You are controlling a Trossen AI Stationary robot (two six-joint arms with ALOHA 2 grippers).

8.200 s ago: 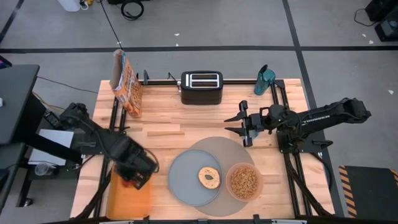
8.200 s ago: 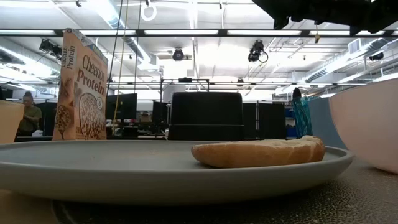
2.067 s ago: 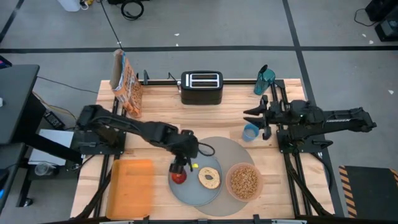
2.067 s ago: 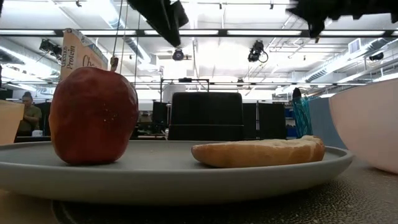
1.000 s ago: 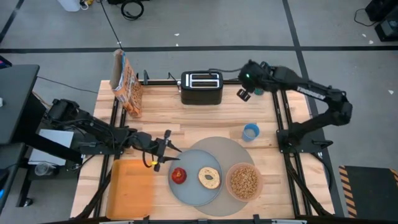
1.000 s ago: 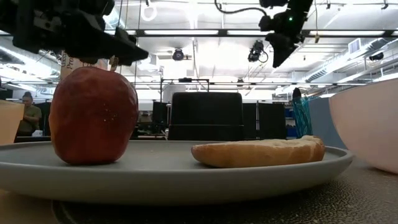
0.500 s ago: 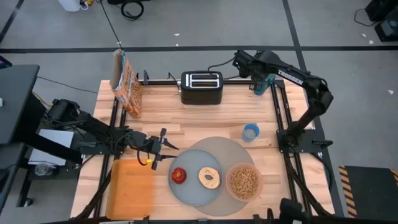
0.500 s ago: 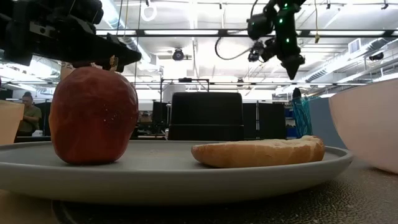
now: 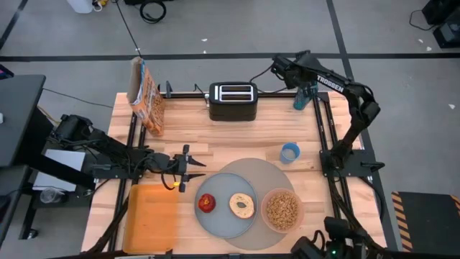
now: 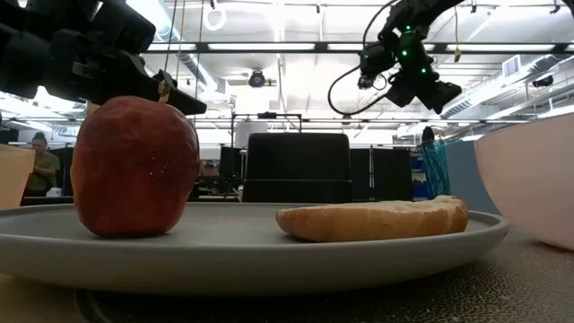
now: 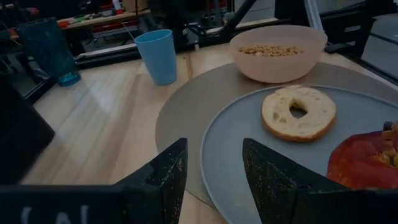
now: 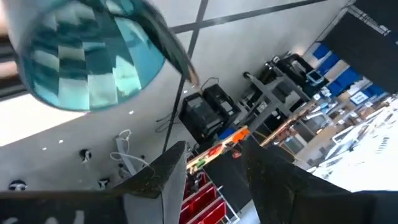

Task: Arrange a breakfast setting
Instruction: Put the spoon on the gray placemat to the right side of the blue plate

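A red apple and a bagel lie on the grey-blue plate, which rests on the round grey mat. The pink bowl of brown cereal stands on the mat's right part. My left gripper is open and empty, left of the plate, pointing at it. My right gripper is open and empty beside the teal tumbler at the table's far right corner; a thin dark stick stands out of the tumbler. I cannot make out a spoon.
A light blue cup stands just off the mat's far right. The black toaster is at the far middle and a cereal box at the far left. The orange tray lies at the near left, below my left gripper.
My right gripper has swung from the light blue cup toward the table's far right corner and turned, ending next to the teal tumbler. My left gripper has set the apple on the plate and drawn back a little, now open. The bagel and bowl have stayed put.
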